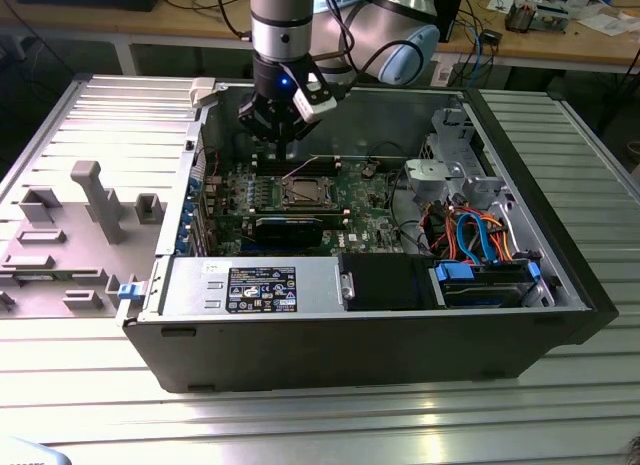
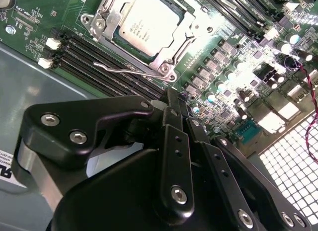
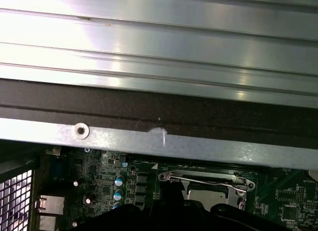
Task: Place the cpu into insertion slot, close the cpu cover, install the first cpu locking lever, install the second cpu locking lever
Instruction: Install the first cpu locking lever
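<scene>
In the second wrist view the foreground is taken up by the black, bolted linkage of the gripper (image 2: 171, 104), whose two slim black fingers (image 2: 172, 122) are seen pressed flat together with nothing between them; the jaws are therefore closed and empty. Beyond them, in the upper centre of that frame, the small square silvery-grey cpu (image 2: 144, 23) is seated in the grey-rimmed insertion slot (image 2: 115, 42) on the green circuit board (image 2: 44, 17). The thin silvery metal cpu cover (image 2: 186, 35) appears to be lowered around the chip, framing it. One bent steel wire locking lever (image 2: 124, 69) lies raised along the socket edge nearest the fingers and is judged not latched. In the exterior view the gripper (image 1: 278, 135) hangs in the upper centre of the frame, above the socket (image 1: 303, 194) inside the open grey computer case (image 1: 560, 285). Risks are judged as follows: a closed fingertip brought against the springy lever may slip off and strike the neighbouring black memory slots (image 2: 84, 57); a lever pushed out of line may miss its hook and spring back; excess downward force may flex the board.
</scene>
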Controlling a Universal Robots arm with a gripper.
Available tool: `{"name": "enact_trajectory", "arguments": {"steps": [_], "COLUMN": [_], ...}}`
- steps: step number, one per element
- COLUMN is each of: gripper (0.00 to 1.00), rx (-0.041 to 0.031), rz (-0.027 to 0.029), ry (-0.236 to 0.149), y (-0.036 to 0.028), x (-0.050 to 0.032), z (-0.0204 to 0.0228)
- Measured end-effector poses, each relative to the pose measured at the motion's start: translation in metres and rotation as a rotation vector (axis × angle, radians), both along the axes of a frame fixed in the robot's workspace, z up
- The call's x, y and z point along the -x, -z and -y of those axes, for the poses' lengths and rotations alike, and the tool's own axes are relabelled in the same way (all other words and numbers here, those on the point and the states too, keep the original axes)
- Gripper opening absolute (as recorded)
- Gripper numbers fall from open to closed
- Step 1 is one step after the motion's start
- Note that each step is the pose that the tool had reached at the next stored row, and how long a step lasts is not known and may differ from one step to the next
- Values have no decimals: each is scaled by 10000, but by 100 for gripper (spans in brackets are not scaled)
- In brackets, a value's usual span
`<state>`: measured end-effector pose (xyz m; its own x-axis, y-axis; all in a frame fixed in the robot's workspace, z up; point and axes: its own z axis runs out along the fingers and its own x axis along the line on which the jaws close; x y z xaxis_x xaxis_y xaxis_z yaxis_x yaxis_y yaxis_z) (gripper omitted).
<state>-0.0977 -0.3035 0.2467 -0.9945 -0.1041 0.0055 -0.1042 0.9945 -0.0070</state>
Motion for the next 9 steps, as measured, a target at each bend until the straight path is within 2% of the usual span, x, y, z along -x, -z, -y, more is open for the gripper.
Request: {"name": "enact_trajectory", "arguments": {"steps": [9], "gripper": [11], "rx": [0], "rz": [0], "ry": [1], "y": [22], "x": [-8], "z": [-5]}}
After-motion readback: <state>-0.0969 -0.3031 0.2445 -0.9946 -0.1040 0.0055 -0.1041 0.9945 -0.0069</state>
